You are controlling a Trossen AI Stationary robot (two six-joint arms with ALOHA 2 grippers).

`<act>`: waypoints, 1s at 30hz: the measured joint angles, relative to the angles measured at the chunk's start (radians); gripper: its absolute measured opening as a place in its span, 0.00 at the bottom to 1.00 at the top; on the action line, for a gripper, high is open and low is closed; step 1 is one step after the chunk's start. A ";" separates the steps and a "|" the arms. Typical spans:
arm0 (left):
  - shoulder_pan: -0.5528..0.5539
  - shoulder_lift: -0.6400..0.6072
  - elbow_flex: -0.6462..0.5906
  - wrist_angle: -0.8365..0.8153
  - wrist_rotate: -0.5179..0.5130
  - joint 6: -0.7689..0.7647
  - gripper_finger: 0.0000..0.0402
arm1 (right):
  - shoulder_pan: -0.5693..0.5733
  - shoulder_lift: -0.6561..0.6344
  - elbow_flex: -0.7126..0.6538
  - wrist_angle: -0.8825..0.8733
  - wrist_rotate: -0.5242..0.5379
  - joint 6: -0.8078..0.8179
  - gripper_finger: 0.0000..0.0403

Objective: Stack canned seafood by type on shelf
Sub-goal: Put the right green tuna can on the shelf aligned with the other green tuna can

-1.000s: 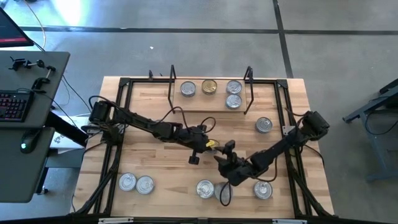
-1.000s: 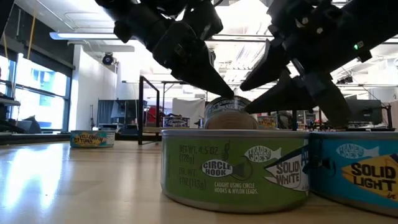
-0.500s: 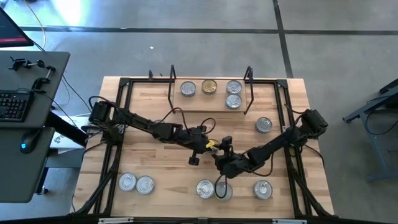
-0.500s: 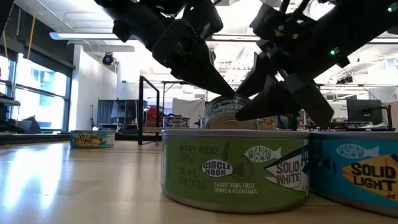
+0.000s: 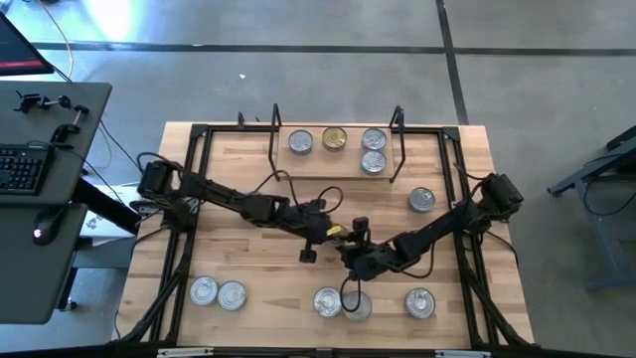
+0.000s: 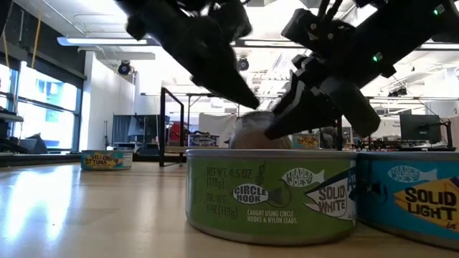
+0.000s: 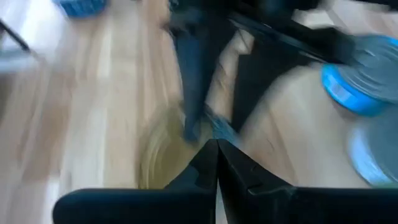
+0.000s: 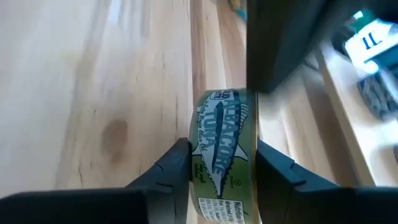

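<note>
— Where does the tin lie from you?

— Right between the fingers of my right gripper (image 8: 217, 163), mid-surface; the green-labelled tuna tin (image 8: 224, 155) stands on edge there, its round axis running across from pad to pad, label band facing my wrist; I judge my fingers clamped on its flat faces. My left gripper (image 5: 320, 231) sits just beside, fingers together, empty.

— And the shelf?

— The shelf (image 5: 333, 164) lies well beyond, at the far edge; pale wood, thin black wire ends, four tins on it. This one is short, smooth metal, slippery; I am the nearer arm.
</note>
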 joint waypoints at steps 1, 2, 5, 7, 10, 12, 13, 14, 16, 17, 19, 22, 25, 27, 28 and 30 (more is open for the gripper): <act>-0.004 -0.021 0.000 -0.048 -0.002 -0.007 0.00 | 0.000 0.002 -0.001 -0.009 0.010 0.000 0.28; -0.010 -0.042 0.000 -0.094 -0.016 -0.011 0.00 | 0.000 0.003 0.006 -0.020 0.020 0.000 0.28; -0.037 -0.098 -0.006 -0.255 -0.129 -0.038 0.00 | -0.010 0.002 0.068 -0.087 0.077 -0.002 0.28; -0.063 -0.144 -0.033 -0.300 -0.237 -0.060 0.00 | -0.028 0.000 0.117 -0.178 0.113 -0.018 0.28; -0.102 -0.224 -0.110 -0.316 -0.363 -0.113 0.00 | -0.075 0.002 0.195 -0.306 0.126 -0.080 0.28; -0.127 -0.279 -0.177 -0.301 -0.403 -0.160 0.00 | -0.117 0.001 0.241 -0.362 0.134 -0.128 0.28; -0.138 -0.307 -0.210 -0.293 -0.415 -0.185 0.00 | -0.144 0.001 0.256 -0.376 0.136 -0.162 0.28; -0.151 -0.337 -0.242 -0.283 -0.424 -0.212 0.00 | -0.174 0.001 0.266 -0.378 0.134 -0.197 0.28; -0.178 -0.393 -0.309 -0.280 -0.436 -0.273 0.00 | -0.244 0.001 0.274 -0.358 0.118 -0.272 0.28; -0.193 -0.418 -0.342 -0.281 -0.448 -0.305 0.00 | -0.280 0.001 0.274 -0.328 0.095 -0.299 0.28; -0.225 -0.466 -0.401 -0.271 -0.496 -0.358 0.00 | -0.355 0.001 0.266 -0.271 0.037 -0.339 0.28; -0.260 -0.529 -0.468 -0.245 -0.601 -0.392 0.00 | -0.451 0.001 0.245 -0.234 -0.028 -0.368 0.28; -0.283 -0.569 -0.504 -0.246 -0.654 -0.426 0.00 | -0.523 0.001 0.234 -0.207 -0.131 -0.375 0.28; -0.296 -0.587 -0.519 -0.241 -0.665 -0.430 0.00 | -0.553 0.011 0.232 -0.204 -0.164 -0.377 0.28; -0.301 -0.591 -0.522 -0.239 -0.668 -0.429 0.00 | -0.564 0.017 0.232 -0.196 -0.160 -0.376 0.28; -0.310 -0.592 -0.523 -0.226 -0.669 -0.429 0.00 | -0.581 0.034 0.233 -0.187 -0.160 -0.364 0.28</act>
